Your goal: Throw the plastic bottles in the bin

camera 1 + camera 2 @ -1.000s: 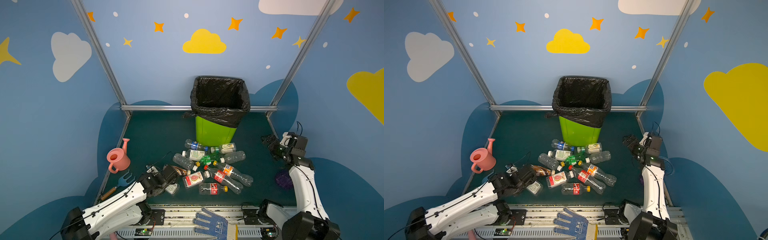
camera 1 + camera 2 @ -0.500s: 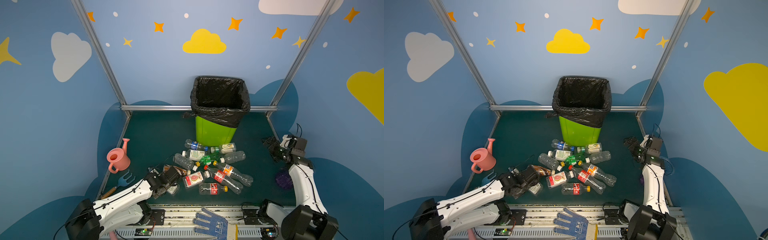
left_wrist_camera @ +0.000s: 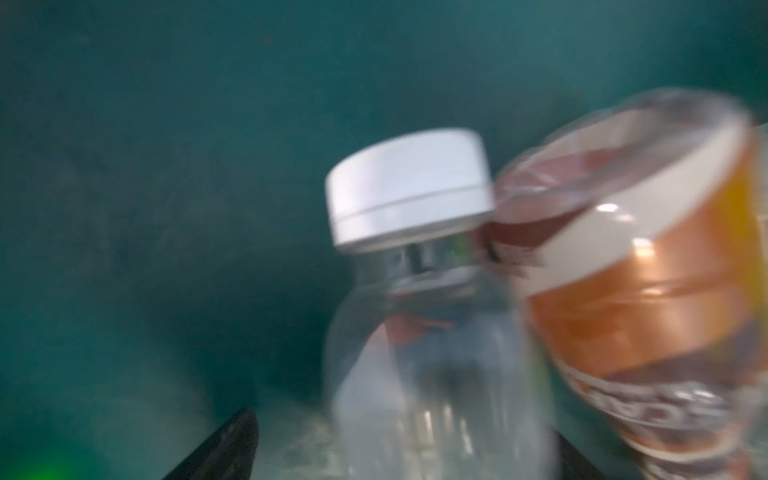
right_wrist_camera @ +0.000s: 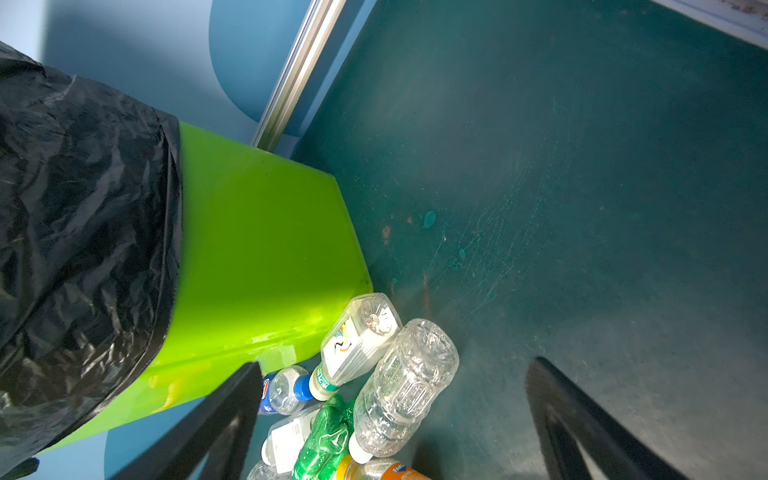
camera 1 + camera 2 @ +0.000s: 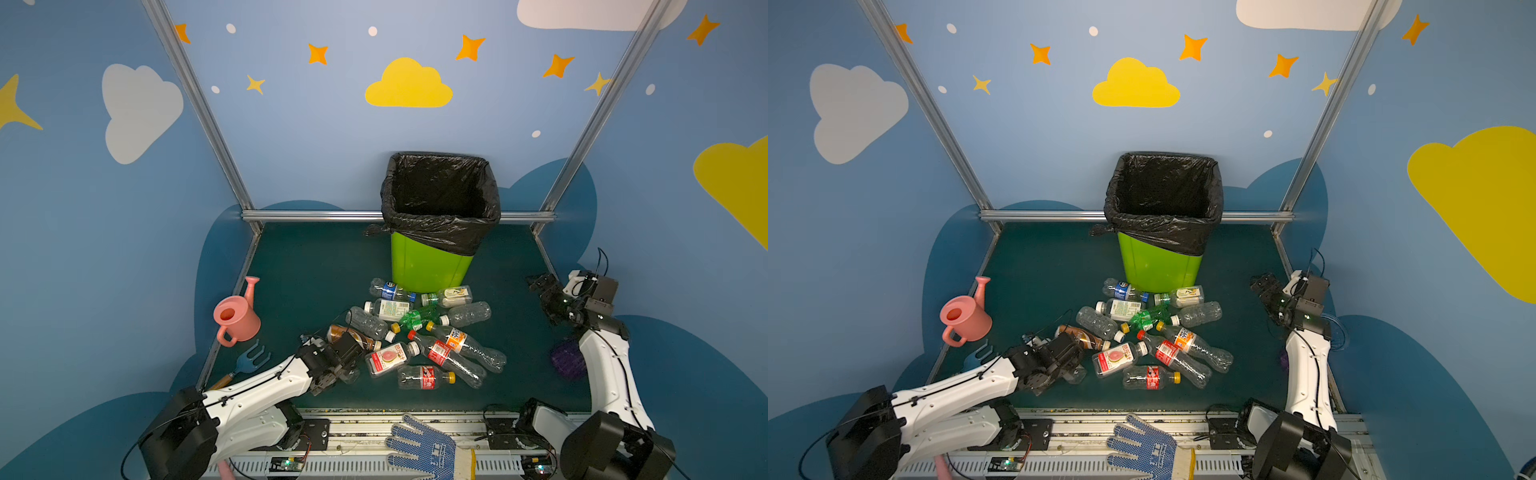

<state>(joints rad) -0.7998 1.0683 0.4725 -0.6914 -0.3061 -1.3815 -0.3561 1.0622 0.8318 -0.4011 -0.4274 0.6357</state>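
Observation:
Several plastic bottles (image 5: 415, 332) lie in a heap on the green table in front of the bin (image 5: 428, 266), a lime-green bin with a black bag over its rim. My left gripper (image 5: 343, 365) is low at the heap's near-left edge. In the left wrist view its open jaws (image 3: 403, 428) straddle a clear bottle with a white cap (image 3: 415, 332), which shows a gap on one side. A brown-labelled bottle (image 3: 644, 291) leans against that one. My right gripper (image 5: 544, 297) hangs open and empty above the table's right side, its wrist view facing the bin (image 4: 257, 249) and the far bottles (image 4: 407, 386).
A pink watering can (image 5: 237, 318) and a blue hand rake (image 5: 249, 361) sit at the left edge. A purple ribbed vase (image 5: 567, 361) lies behind the right arm. A blue knit glove (image 5: 419, 449) rests on the front rail. Walls and metal posts enclose the table.
My left arm has sunk lower and edged forward over the clear white-capped bottle, its jaws narrowing slightly. The right gripper has barely shifted and the bottles lie as before.

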